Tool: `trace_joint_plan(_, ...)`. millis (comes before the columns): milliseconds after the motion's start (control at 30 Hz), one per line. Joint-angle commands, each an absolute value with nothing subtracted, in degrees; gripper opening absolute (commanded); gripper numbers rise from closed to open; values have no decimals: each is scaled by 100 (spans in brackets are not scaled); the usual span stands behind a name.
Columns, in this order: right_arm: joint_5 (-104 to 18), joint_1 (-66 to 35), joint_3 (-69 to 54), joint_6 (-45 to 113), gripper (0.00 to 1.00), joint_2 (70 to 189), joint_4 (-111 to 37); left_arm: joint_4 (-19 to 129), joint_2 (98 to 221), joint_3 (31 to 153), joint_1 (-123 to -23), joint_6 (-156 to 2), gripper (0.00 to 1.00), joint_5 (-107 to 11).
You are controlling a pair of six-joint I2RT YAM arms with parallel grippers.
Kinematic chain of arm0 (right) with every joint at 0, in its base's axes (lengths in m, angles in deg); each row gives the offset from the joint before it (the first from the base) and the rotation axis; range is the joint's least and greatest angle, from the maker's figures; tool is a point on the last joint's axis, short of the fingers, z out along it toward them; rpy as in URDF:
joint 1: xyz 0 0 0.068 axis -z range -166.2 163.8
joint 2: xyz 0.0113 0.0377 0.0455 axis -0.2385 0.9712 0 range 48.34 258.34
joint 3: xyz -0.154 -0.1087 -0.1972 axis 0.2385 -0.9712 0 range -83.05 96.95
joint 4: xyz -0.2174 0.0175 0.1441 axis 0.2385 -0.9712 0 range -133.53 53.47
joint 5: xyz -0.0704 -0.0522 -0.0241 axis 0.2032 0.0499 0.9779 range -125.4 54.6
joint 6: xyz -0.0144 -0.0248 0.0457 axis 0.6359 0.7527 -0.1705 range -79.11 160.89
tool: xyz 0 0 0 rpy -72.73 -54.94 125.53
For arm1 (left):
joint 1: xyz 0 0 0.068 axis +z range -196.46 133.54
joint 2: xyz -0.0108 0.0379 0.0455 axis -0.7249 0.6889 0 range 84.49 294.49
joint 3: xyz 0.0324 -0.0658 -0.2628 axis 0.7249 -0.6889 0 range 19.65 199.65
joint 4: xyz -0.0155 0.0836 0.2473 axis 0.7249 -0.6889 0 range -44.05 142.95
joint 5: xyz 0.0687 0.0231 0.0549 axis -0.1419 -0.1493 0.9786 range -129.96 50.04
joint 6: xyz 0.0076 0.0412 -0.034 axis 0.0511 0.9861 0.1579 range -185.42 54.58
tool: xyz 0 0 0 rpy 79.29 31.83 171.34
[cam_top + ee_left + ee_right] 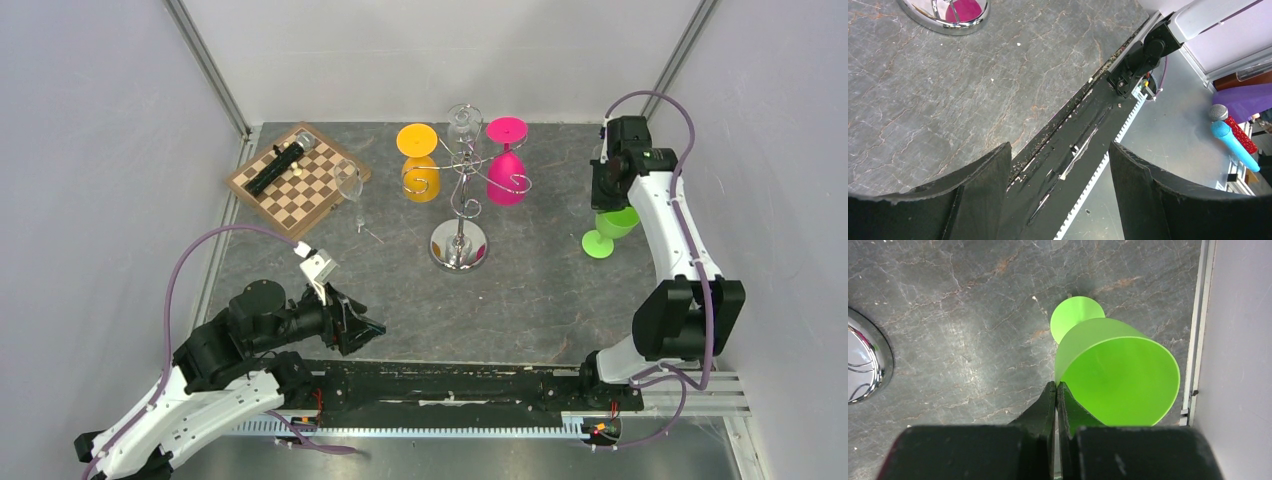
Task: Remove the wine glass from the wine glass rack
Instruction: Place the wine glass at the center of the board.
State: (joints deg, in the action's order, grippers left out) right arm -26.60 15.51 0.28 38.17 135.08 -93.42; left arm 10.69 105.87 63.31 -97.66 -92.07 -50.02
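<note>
1. Pinching the green wine glass (1118, 380) by its rim, the right gripper (1056, 386) is closed on it, well right of the rack (461, 185).
2. The left gripper (1060, 152) gapes wide and empty.
3. An orange glass (420, 178) and a pink glass (507, 180) hang on the rack.

Bench (540, 290): dark grey, marble-veined top, walled in white on three sides. Standing or lying on it:
- wooden chessboard (312, 196), far left corner, set askew
- clear wine glass (351, 188), upright, just beside the board's right corner
- wine glass rack (459, 246), chrome, round domed base at centre
- green wine glass (610, 228), tilted, near the right edge; cannot tell whether its foot touches
</note>
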Motion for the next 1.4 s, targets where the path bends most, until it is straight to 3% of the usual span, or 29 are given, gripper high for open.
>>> trace_joint_plan(0, -2623, 1592, 473, 3963, 0, 13706, -9259, 1235, 10662, 6338, -9797, -9108, 77, -4887)
trace_joint_plan(500, -2650, 1599, 558, 3995, 0, 14087, -9191, 1245, 10768, 6326, -9803, -9108, 77, -4886)
trace_joint_plan(633, -2636, 1599, 589, 4010, 16, 14113, -9199, 1243, 10769, 6327, -9805, -9109, 77, -4884)
trace_joint_plan(867, -2616, 1599, 846, 3996, 25, 14101, -9306, 1247, 10805, 6323, -9805, -9117, 77, -4878)
trace_joint_plan(1000, -2446, 1599, 1280, 3949, 40, 13981, -9459, 1252, 10857, 6317, -9802, -9117, 77, -4885)
trace_joint_plan(1367, -2997, 1591, 720, 3912, 51, 12929, -8980, 1175, 11033, 6372, -9805, -9180, 78, -4701)
